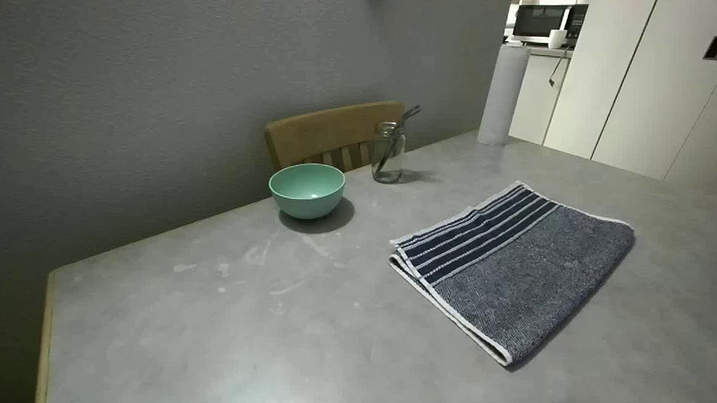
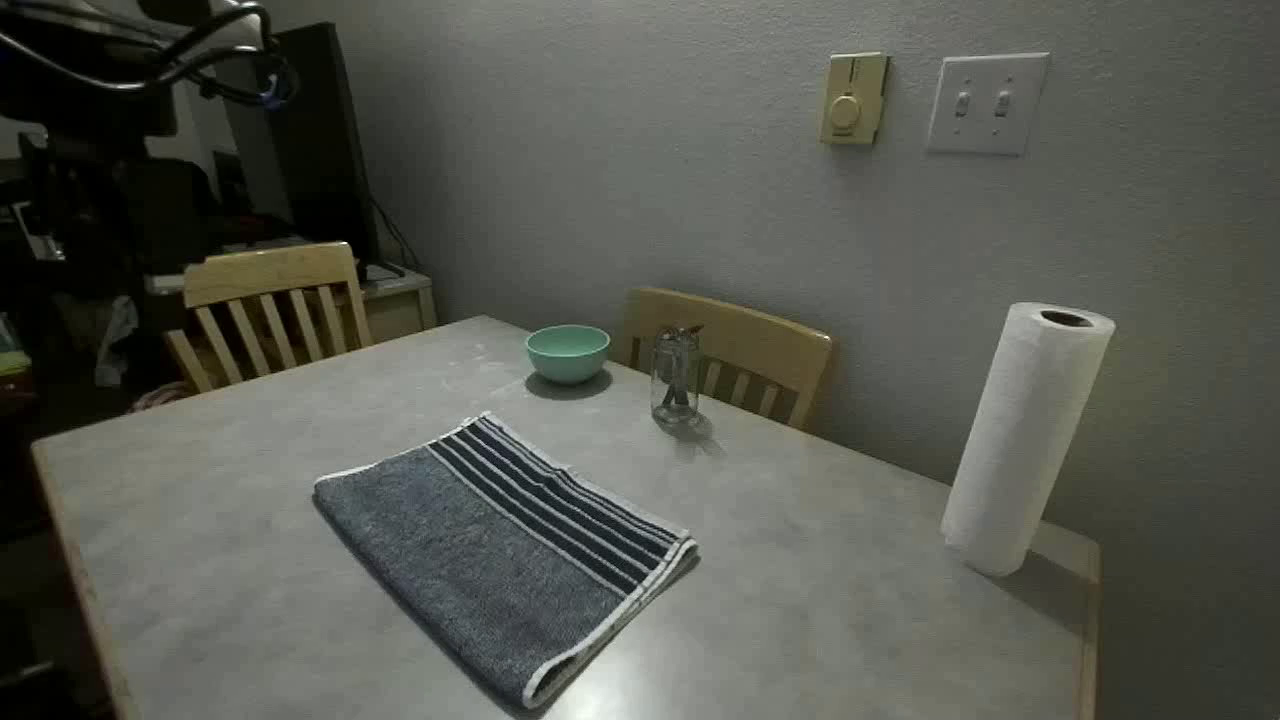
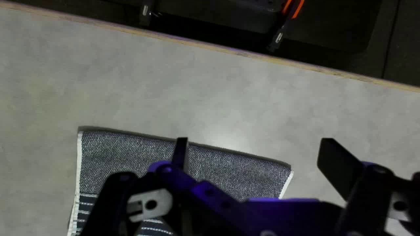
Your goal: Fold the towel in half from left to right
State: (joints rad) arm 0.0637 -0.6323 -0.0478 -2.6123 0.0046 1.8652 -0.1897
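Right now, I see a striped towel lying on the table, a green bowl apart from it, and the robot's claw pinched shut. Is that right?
Not quite: the gripper is open, not pinched shut. The wrist view shows its fingers wide apart. The rest is right: the striped towel lies on the table, and the green bowl stands apart from it.

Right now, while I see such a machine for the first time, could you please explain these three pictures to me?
The machine is a single jointed robot arm, partly visible at the upper left in an exterior view. Two pictures come from cameras outside the robot. The third comes from a camera on its wrist, looking down, with the black two-fingered gripper close up. On the grey table are a folded dark grey-blue rectangular cloth towel with light stripes, a round teal bowl, a clear glass jar and a tall white paper roll. The gripper is open and holds nothing.
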